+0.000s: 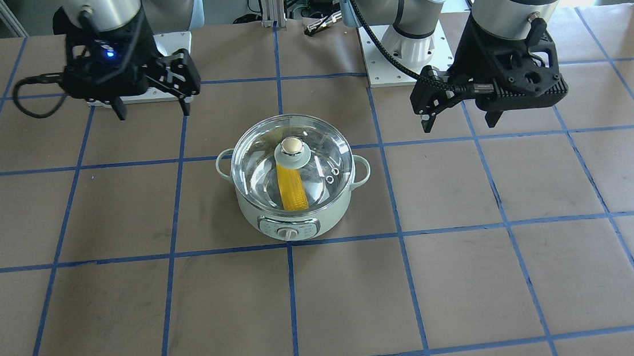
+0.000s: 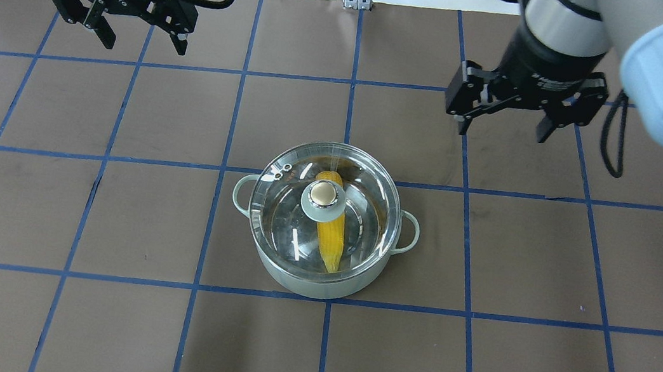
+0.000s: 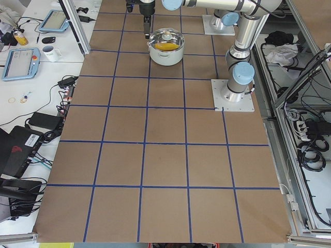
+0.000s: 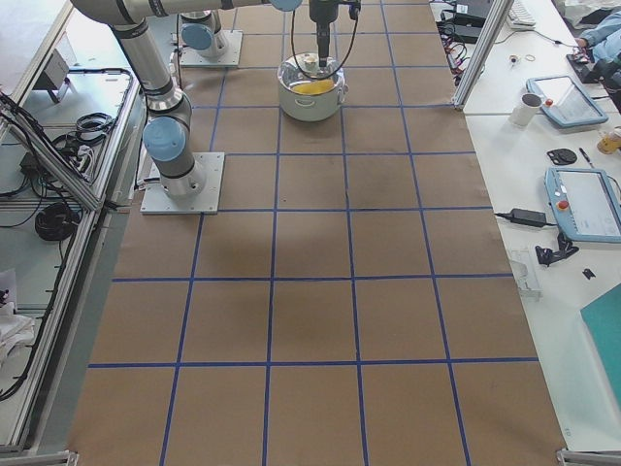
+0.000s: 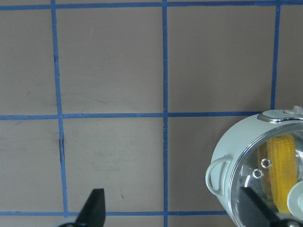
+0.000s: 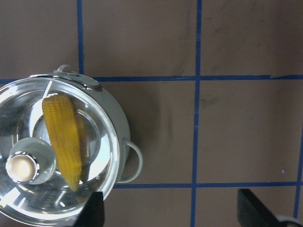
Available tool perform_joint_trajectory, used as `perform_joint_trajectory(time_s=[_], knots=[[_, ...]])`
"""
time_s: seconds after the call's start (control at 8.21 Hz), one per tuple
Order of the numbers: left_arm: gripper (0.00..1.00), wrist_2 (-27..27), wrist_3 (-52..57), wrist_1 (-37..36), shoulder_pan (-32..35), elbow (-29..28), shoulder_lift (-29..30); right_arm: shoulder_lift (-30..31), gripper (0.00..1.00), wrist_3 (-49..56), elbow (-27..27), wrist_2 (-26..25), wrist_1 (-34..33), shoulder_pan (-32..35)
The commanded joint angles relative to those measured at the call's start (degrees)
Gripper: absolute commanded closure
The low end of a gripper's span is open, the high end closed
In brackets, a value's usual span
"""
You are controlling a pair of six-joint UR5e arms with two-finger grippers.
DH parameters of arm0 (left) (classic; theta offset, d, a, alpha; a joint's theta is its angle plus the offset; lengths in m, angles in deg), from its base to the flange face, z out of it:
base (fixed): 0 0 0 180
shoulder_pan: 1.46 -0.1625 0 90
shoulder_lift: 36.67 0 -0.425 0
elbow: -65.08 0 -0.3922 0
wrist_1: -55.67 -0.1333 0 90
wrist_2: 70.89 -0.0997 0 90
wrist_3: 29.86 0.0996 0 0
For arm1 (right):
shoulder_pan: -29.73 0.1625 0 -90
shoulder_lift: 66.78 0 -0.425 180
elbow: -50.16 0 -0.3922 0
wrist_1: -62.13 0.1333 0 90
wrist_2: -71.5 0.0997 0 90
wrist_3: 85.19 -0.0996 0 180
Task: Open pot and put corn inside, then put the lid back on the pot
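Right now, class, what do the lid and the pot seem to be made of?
The lid: apparently clear glass, glossy, since the corn shows through it. The pot: smooth pale-green shell, plastic or painted metal; mirror-like metal interior.

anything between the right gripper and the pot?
Nothing. In the overhead view the stretch from the right gripper to the pot is bare brown table, crossed only by blue tape lines. The jaws are open and empty.
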Motion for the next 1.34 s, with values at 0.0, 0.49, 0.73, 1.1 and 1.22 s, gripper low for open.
perform_joint_trajectory(time_s=[0.0, 0.49, 0.73, 1.1, 1.22], knots=[[0.0, 0.0, 0.0, 0.1, 0.1, 0.1, -0.2, 1.8, 0.0, 5.6, -1.5, 0.0, 2.7, -7.6], [0.0, 0.0, 0.1, 0.1, 0.1, 0.7, -0.4, 1.5, 0.0, 5.5, -2.4, 0.8, 3.7, -7.2], [0.0, 0.0, 0.2, 0.0, 0.1, 1.0, -0.4, 1.4, 0.0, 5.8, -2.6, 0.7, 4.5, -7.1], [0.0, 0.1, 0.2, 0.0, 0.1, 0.9, -0.4, 1.4, 0.0, 5.9, -2.6, 0.7, 4.7, -7.1], [0.0, 0.1, 0.2, 0.0, 0.1, 0.9, -0.5, 1.4, 0.0, 6.0, -2.6, 0.7, 5.5, -7.2]])
